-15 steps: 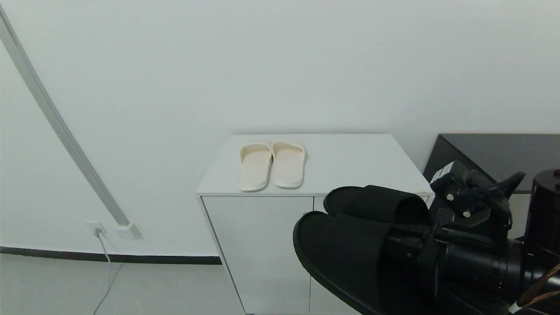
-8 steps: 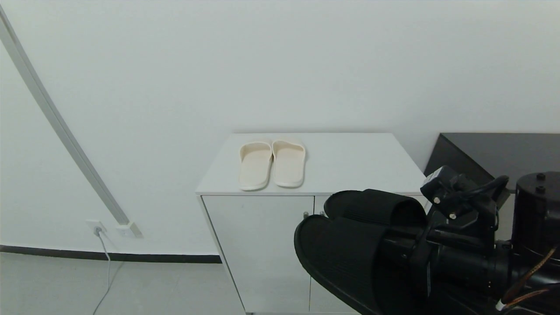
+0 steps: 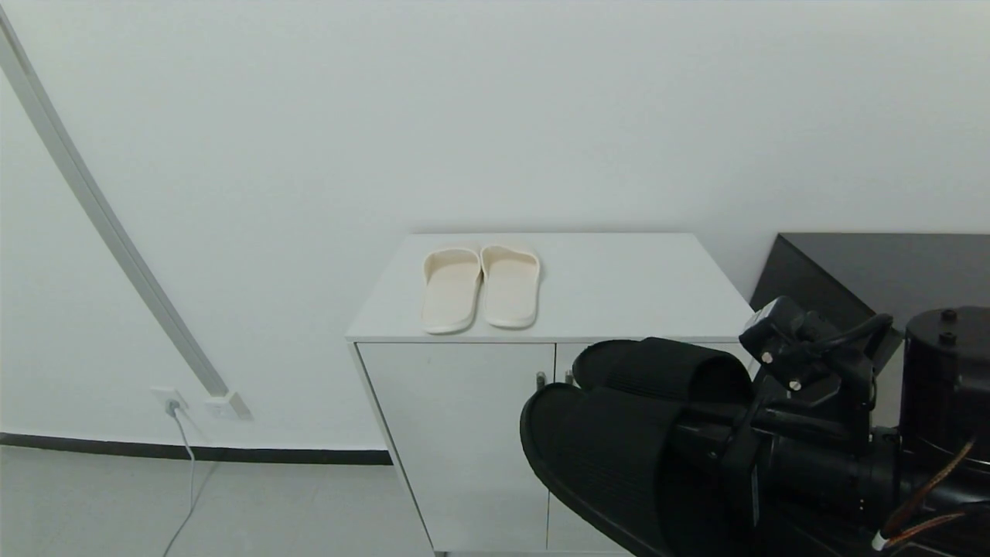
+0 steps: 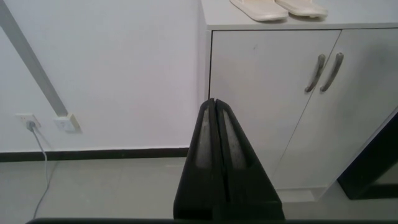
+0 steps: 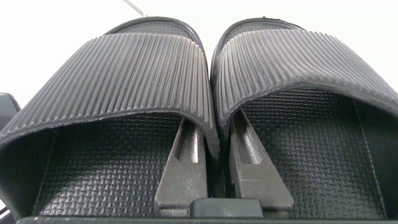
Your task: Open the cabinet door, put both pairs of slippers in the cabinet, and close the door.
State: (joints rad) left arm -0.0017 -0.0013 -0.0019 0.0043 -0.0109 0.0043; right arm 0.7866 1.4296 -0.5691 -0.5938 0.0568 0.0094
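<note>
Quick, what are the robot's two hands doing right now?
Left gripper: shut, holding nothing.
Right gripper: shut on the black slippers, one finger inside each.

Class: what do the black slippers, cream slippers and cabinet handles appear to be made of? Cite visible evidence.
Black ribbed slippers: probably matte rubber or foam; moulded ridges, diamond-textured footbed. Cream slippers: likely smooth moulded foam, seamless. Cabinet handles: apparently brushed metal, grey sheen.

Black slippers (image 3: 619,449) are ribbed, cream slippers (image 3: 506,288) plain, the cabinet (image 3: 456,425) white.
</note>
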